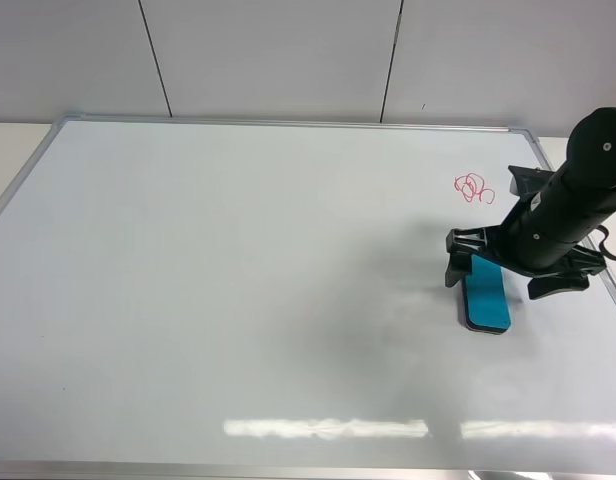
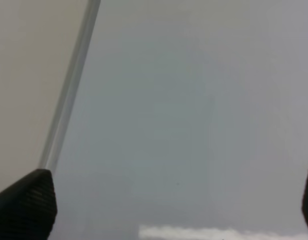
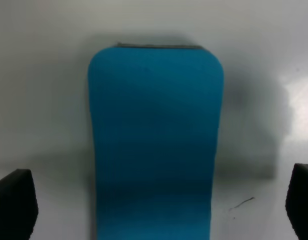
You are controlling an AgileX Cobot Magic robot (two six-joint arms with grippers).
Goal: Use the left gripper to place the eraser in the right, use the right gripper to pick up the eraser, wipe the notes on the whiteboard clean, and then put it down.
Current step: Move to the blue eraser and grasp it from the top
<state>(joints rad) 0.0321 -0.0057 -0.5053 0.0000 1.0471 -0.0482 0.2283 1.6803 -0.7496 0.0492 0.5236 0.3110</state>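
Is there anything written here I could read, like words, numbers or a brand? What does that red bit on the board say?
No readable text in any view.
The notes on the whiteboard are red loops, not letters.
The eraser shows no label.

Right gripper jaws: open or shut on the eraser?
Open. Right gripper jaws sit wide of the eraser, whiteboard showing on both sides.

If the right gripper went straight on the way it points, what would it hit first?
The eraser lies dead ahead of the right gripper, between its open fingers, which would likely straddle it and touch the whiteboard; depth is unclear.
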